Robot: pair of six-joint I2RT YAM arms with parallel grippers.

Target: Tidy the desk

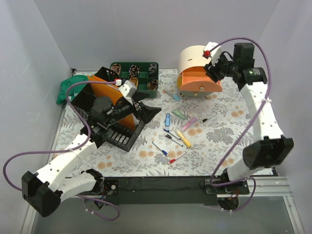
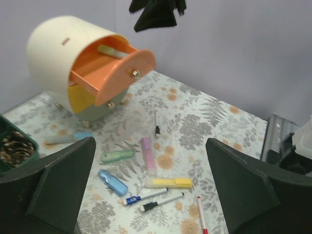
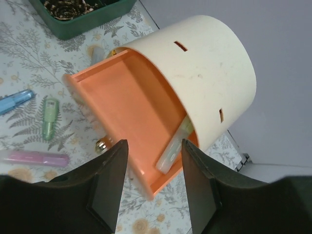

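Observation:
The floral desk [image 1: 222, 141] holds several loose pens and highlighters in its middle: a pink highlighter [image 2: 147, 155], a yellow one [image 2: 168, 183], a blue one [image 2: 112, 183], a green one [image 2: 117, 156] and thin markers [image 2: 145, 196]. A cream round organizer [image 1: 192, 56] stands at the back right with its orange drawer [image 1: 197, 83] pulled open. A pale highlighter [image 3: 173, 148] lies in that drawer. My right gripper [image 3: 154, 144] is open and empty just above the drawer. My left gripper [image 2: 150, 142] is open and empty, raised above the desk left of the pens.
A black wire-mesh rack [image 1: 109, 126] with an orange folder stands at the left, under my left arm. A green compartment tray [image 1: 134, 75] sits at the back. A green cloth [image 1: 66, 90] lies at the far left edge. A light blue pen [image 1: 170, 94] lies beside the organizer.

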